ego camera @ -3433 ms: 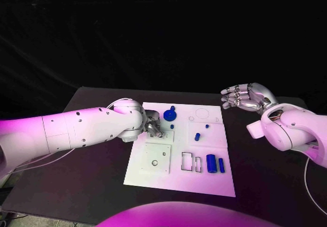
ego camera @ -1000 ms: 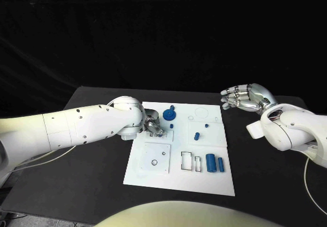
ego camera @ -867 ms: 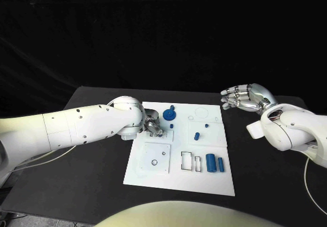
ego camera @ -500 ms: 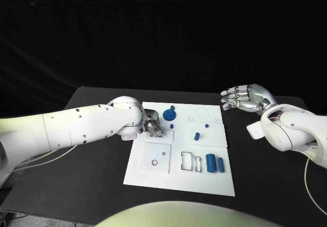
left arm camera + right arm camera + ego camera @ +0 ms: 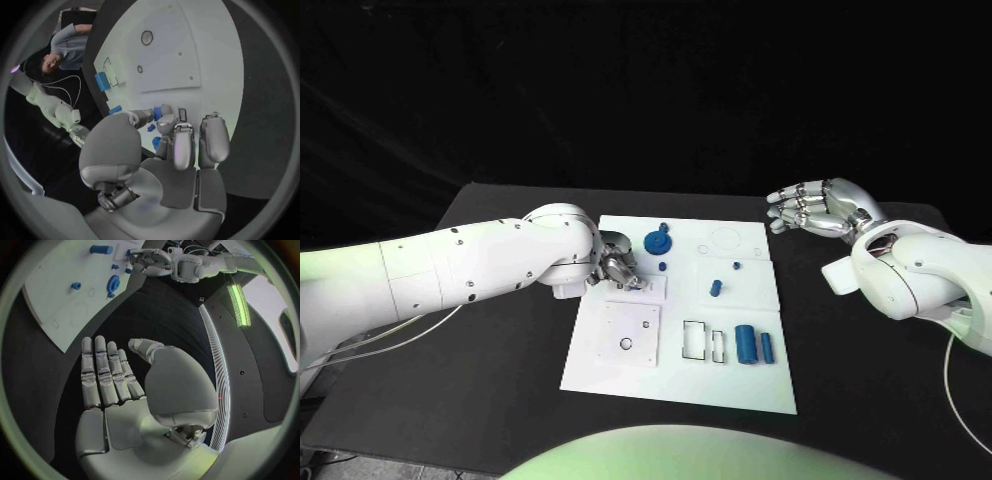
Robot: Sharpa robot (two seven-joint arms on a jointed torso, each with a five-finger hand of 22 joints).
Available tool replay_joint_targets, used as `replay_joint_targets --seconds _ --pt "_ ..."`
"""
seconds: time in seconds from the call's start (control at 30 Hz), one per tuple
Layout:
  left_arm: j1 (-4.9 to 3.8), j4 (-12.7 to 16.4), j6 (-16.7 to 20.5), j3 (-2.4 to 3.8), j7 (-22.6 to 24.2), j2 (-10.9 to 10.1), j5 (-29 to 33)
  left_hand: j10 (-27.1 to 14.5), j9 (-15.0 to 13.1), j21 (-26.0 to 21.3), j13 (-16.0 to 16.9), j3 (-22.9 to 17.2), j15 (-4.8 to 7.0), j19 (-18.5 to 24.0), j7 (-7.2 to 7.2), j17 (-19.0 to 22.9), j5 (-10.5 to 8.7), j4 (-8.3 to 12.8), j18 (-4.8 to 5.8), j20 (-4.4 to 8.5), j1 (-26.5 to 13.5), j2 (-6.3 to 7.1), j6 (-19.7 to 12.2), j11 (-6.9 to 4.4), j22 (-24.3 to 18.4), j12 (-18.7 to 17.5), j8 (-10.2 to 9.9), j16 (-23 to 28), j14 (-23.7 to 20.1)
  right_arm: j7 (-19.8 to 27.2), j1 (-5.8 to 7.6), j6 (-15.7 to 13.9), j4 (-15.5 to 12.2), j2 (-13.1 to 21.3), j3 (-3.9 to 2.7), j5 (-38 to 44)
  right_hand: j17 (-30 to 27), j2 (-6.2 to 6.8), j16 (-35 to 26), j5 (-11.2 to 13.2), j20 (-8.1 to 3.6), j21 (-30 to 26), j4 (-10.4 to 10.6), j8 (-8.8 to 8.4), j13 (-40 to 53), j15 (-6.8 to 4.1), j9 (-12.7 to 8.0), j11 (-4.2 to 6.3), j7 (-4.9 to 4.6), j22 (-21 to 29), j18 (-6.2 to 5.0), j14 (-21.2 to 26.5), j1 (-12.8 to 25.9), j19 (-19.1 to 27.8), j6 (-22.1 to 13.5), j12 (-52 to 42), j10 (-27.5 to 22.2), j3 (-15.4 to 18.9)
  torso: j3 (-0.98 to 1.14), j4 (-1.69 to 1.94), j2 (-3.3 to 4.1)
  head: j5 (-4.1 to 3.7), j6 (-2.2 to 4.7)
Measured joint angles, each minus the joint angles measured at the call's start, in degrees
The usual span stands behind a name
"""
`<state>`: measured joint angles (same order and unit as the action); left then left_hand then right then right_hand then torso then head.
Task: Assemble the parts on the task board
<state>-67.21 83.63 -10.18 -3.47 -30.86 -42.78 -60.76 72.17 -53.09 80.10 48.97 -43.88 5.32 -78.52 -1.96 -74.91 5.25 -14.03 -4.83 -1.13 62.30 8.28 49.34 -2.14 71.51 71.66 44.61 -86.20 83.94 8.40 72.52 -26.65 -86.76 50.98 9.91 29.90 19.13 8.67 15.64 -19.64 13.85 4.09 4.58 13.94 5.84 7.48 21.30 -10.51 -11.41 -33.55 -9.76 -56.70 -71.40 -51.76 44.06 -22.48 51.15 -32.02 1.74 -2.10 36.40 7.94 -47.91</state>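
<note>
The white task board (image 5: 678, 384) lies mid-table. My left hand (image 5: 620, 270) rests over its upper left part, fingers curled down onto a small raised plate (image 5: 651, 290). In the left wrist view the hand (image 5: 170, 150) pinches a small blue part (image 5: 164, 110) between thumb tip and a fingertip. A blue gear-like part (image 5: 658, 241) stands just right of that hand. Small blue pegs (image 5: 736, 267) (image 5: 715, 288) sit mid-board. A blue cylinder (image 5: 746, 344) and a thin blue bar (image 5: 767, 347) lie lower right. My right hand (image 5: 816, 207) hovers open beyond the board's far right corner, holding nothing.
A square white plate with a hole (image 5: 629, 335) lies on the board's lower left, and empty rectangular slots (image 5: 694, 341) sit beside the cylinder. A circle outline (image 5: 726, 240) marks the board's upper right. The black table (image 5: 473, 390) extends around the board.
My left hand has shifted only slightly and stays at the same spot on the board. The right hand and the loose parts have not moved.
</note>
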Motion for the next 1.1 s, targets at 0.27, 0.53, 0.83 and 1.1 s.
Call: replay_joint_targets --seconds 0.27,0.53,0.83,1.1 --pt "-1.79 -0.1 -1.9 0.41 -0.1 -0.3 2.4 -0.4 -0.1 -0.8 -0.7 -0.3 0.0 0.6 -0.1 0.0 -2.09 -0.3 0.0 -0.2 0.6 -0.59 -0.1 0.41 -1.2 -0.3 -0.2 0.0 0.0 0.0 -0.04 0.1 0.0 0.0 0.0 0.0 0.0 0.0 0.0 0.0 0.0 0.0 0.0 0.0 0.0 0.0 0.0 0.0 0.0 0.0 0.0 0.0 0.0 0.0 0.0 0.0 0.0 0.0 0.01 -0.07 0.0 -0.03 0.18" --pt "-5.18 -2.8 -6.7 0.56 -0.3 1.2 4.9 -0.4 -0.1 -1.1 -0.7 -0.4 -0.01 0.8 -0.29 0.0 -2.21 -0.4 0.0 -0.41 0.6 -0.6 -0.3 0.41 -1.5 -0.3 -0.4 0.0 0.0 0.0 -0.06 0.1 0.1 -0.1 0.0 0.0 0.0 0.0 0.0 0.0 0.0 0.0 0.0 0.0 0.0 0.0 0.0 0.0 0.0 0.0 0.0 0.0 0.0 0.0 0.0 0.0 0.0 0.0 0.01 -0.04 0.01 -0.12 0.25" --pt "-8.09 -8.8 -14.4 -0.19 -0.6 5.7 7.1 -0.4 0.2 -1.1 -0.4 0.2 -0.01 0.8 -0.4 0.0 -2.3 0.2 0.0 -0.42 0.9 -0.27 -0.4 0.41 -1.3 -0.3 -0.9 0.0 0.0 -0.1 -0.13 0.2 0.2 -0.2 0.0 0.0 0.0 0.0 0.0 0.0 0.0 0.0 0.0 0.0 0.0 0.0 0.0 0.0 0.0 0.0 0.0 0.0 0.0 0.0 0.0 0.0 0.0 0.0 0.01 -0.03 0.01 0.05 0.23" --pt "-9.63 -14.9 -20.1 -1.35 -1.0 9.5 9.4 -0.4 0.9 -1.1 0.2 1.2 -0.22 0.8 -0.43 0.0 -2.42 1.2 0.0 -0.42 1.5 -0.45 -0.4 0.42 -0.8 -0.3 -2.2 0.0 0.2 -0.1 -0.19 0.2 0.3 -0.3 0.02 0.0 0.0 0.0 0.0 0.0 0.0 0.0 0.0 0.0 0.0 0.0 0.0 0.0 0.0 0.0 0.0 0.0 0.0 0.0 0.0 0.0 0.0 0.0 0.08 0.03 -0.07 0.25 -0.01"
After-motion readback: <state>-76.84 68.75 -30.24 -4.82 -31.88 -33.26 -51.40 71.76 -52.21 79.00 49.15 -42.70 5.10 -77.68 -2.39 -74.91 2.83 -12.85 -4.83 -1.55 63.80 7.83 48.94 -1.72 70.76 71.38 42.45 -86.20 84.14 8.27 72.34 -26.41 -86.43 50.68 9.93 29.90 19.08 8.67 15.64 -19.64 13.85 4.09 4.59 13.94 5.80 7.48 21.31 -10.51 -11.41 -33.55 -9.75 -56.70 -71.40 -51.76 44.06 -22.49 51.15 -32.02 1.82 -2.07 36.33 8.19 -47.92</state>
